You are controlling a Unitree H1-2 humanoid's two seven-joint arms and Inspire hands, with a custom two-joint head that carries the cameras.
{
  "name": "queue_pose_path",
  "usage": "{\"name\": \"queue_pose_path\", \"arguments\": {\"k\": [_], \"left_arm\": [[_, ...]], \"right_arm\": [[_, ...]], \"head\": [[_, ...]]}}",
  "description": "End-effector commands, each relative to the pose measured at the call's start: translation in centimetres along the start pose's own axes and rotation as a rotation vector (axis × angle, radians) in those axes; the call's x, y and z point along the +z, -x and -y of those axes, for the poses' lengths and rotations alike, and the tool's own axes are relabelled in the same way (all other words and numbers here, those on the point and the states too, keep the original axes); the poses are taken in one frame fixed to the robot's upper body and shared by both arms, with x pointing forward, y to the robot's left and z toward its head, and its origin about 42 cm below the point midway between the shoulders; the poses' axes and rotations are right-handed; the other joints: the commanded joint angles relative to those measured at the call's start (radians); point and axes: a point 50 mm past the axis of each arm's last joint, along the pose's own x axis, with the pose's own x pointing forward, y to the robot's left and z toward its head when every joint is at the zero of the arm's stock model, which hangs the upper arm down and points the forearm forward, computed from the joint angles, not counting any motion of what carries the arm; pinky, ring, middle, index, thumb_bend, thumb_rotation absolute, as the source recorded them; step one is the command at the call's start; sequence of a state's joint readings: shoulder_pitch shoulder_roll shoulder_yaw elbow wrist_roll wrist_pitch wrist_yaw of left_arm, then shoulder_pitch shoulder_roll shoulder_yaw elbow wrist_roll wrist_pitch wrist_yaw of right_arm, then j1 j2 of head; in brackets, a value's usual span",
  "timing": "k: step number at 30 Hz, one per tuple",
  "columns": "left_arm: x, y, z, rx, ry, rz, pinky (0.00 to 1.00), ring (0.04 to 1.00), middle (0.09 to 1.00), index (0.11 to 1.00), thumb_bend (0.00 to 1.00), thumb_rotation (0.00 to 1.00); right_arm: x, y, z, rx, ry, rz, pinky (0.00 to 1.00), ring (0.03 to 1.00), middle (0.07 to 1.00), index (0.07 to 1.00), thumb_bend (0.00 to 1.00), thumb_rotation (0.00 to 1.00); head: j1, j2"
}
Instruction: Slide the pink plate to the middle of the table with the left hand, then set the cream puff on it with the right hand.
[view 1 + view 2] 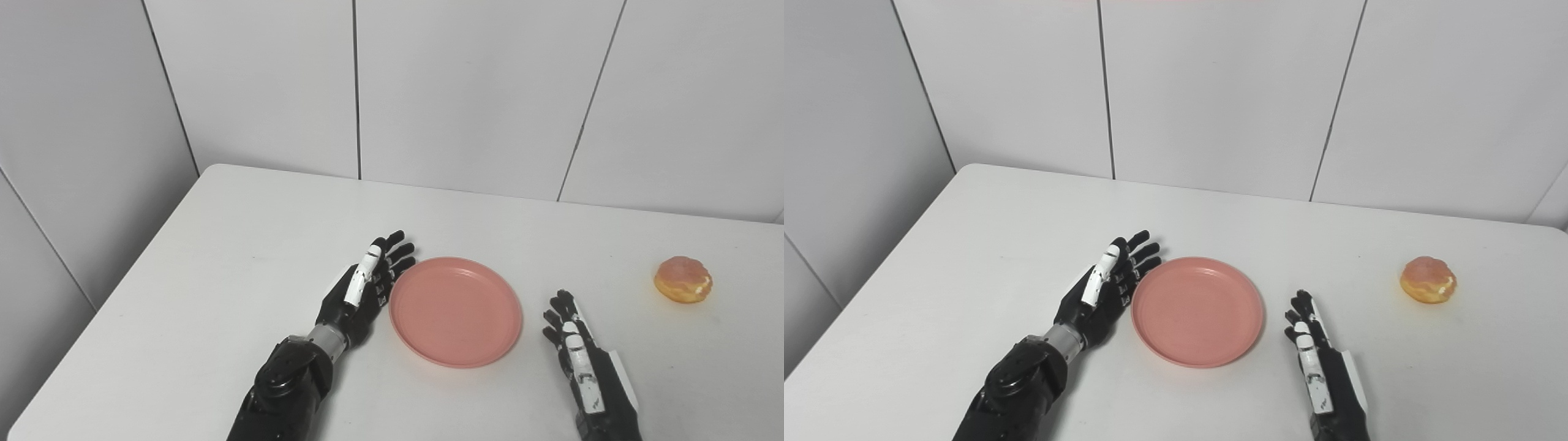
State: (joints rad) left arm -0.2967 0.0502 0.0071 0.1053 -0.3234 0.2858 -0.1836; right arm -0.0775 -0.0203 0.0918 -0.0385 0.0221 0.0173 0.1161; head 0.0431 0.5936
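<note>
The pink plate (pixel 456 310) lies flat on the white table (pixel 233 245), near its middle. My left hand (pixel 366 285) is open, on edge, with its fingers against the plate's left rim. My right hand (pixel 579 355) is open and empty, resting just right of the plate with a small gap between them. The cream puff (pixel 682 279), golden with a pinkish top, sits on the table at the far right, well beyond my right hand. The same scene shows in the right eye view, with the plate (pixel 1197 310) and the cream puff (pixel 1428 279).
White wall panels (pixel 465 92) stand behind the table's far edge. The table's left edge runs diagonally at the left of the picture.
</note>
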Motion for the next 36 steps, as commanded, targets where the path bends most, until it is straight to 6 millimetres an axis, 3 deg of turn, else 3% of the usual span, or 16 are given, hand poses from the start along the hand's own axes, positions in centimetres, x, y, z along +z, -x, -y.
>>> {"name": "queue_pose_path", "arguments": {"k": [1, 13, 26, 31, 36], "left_arm": [[-0.3, 0.5, 0.6, -0.019, 0.007, -0.029, 0.95, 0.932, 0.935, 0.93, 0.41, 1.0], [-0.1, 2.0, 1.0, -0.031, 0.014, -0.031, 0.96, 0.938, 0.942, 0.933, 0.41, 1.0], [-0.9, 2.7, 0.5, -0.01, 0.018, -0.027, 0.96, 0.946, 0.949, 0.942, 0.42, 1.0], [-1.4, 3.0, 0.0, 0.008, 0.032, -0.014, 0.97, 0.946, 0.945, 0.939, 0.41, 1.0], [-1.8, 3.2, -0.3, 0.035, 0.03, -0.005, 0.97, 0.943, 0.945, 0.94, 0.42, 1.0]], "right_arm": [[0.4, -0.2, -0.9, 0.011, -0.013, -0.013, 0.95, 0.955, 0.966, 0.972, 0.26, 1.0], [0.7, -0.5, -1.4, 0.004, -0.016, -0.012, 0.95, 0.955, 0.966, 0.972, 0.27, 1.0], [1.5, -0.7, -0.5, -0.013, 0.013, 0.021, 0.94, 0.949, 0.962, 0.969, 0.29, 1.0], [3.8, -0.9, 0.4, -0.025, 0.028, 0.089, 0.95, 0.955, 0.971, 0.979, 0.33, 1.0], [6.5, -1.6, 1.8, -0.033, 0.113, 0.149, 0.92, 0.92, 0.957, 0.975, 0.46, 0.98]], "head": [[-0.014, 0.005], [-0.054, 0.023], [-0.114, 0.027], [-0.154, 0.026], [-0.186, 0.021]]}}
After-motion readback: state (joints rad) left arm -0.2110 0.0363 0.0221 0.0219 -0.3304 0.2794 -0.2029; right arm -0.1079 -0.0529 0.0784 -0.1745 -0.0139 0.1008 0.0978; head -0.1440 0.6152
